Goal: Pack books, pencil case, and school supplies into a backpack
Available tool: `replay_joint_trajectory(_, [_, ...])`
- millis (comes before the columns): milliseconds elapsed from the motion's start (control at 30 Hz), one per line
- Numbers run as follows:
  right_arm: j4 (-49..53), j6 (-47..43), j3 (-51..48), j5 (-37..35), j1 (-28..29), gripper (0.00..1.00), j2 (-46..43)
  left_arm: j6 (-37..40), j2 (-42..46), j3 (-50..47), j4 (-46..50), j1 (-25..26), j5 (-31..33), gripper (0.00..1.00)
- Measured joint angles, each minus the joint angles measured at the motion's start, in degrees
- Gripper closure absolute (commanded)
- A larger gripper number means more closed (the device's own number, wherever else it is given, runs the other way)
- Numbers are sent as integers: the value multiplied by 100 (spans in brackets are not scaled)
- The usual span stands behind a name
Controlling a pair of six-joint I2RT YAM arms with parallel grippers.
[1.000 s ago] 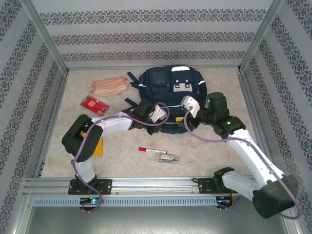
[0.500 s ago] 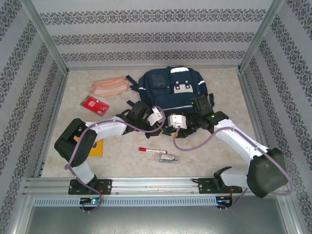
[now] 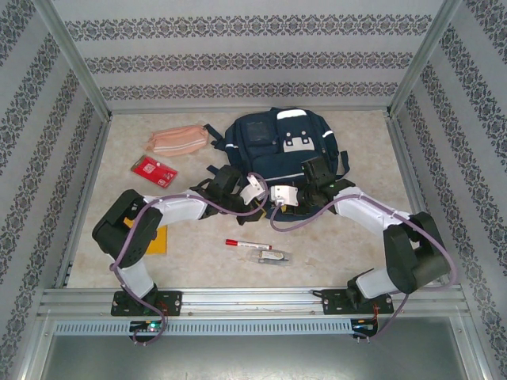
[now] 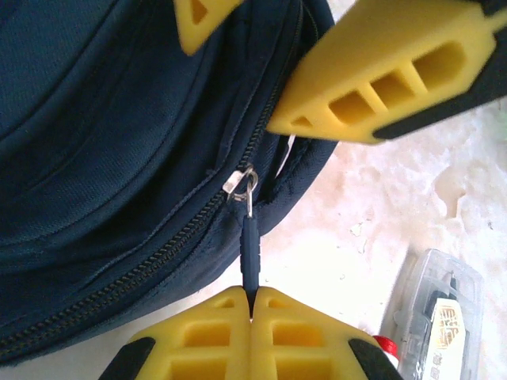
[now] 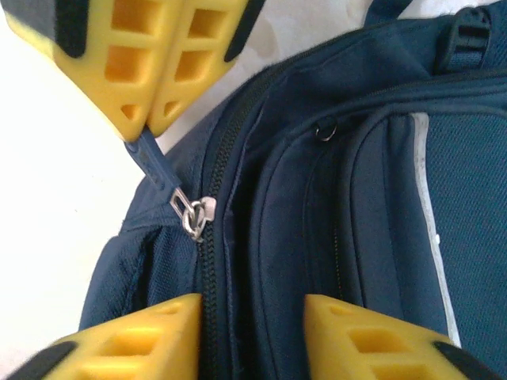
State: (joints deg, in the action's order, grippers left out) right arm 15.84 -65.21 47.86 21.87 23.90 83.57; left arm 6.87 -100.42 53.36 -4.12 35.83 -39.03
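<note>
Zip-opening step, judging by the grips. Large navy-blue fabric backpack (image 3: pixel 277 146) lies flat at upper centre of the overhead frame, with both arms meeting at its near edge. Left gripper (image 4: pixel 251 305), bottom centre of its wrist view, is clenched on the slim dark zipper pull tab (image 4: pixel 249 245). The tab is drawn taut from the metal slider (image 4: pixel 240 180), ready to run the zip along its track. Right gripper (image 5: pixel 253 305), bottom of its wrist view, has jaws apart straddling the bag's seam beside the slider, likely to pin the fabric against the pull; no pinch visible. Bag not visibly opened, nothing packed. Long salmon-pink fabric pencil case (image 3: pixel 177 139) and small red flat packet (image 3: pixel 154 170) sit upper left. Thin yellow-orange softcover book (image 3: pixel 158 237) sits lower left, partly under the left arm. White marker with red cap (image 3: pixel 247 245) and clear-wrapped greyish item (image 3: pixel 272 257) sit lower centre.
</note>
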Motion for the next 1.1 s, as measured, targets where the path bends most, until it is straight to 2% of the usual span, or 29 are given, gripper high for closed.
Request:
replay_joint_trajectory(167, [55, -125, -15, -33, 70, 53, 7, -70, -57, -127, -297, 0, -2, 65])
replay_joint_trajectory(300, [96, -195, -90, -46, 188, 54, 11, -111, -57, -407, -678, 7, -35, 57])
replay_joint_trajectory(567, [153, -260, -120, -136, 225, 82, 22, -131, -208, -492, -1276, 17, 63, 54])
replay_joint_trajectory(700, [149, -339, -160, -153, 225, 96, 11, -131, -330, -721, -2035, 44, 22, 54])
replay_joint_trajectory(867, [17, -367, -352, -151, 225, 100, -101, -129, -538, -1128, -3147, 94, -72, 57])
replay_joint_trajectory(1100, [-164, -378, -533, -149, 225, 100, -415, -85, -584, -1141, -3644, 129, -173, 70])
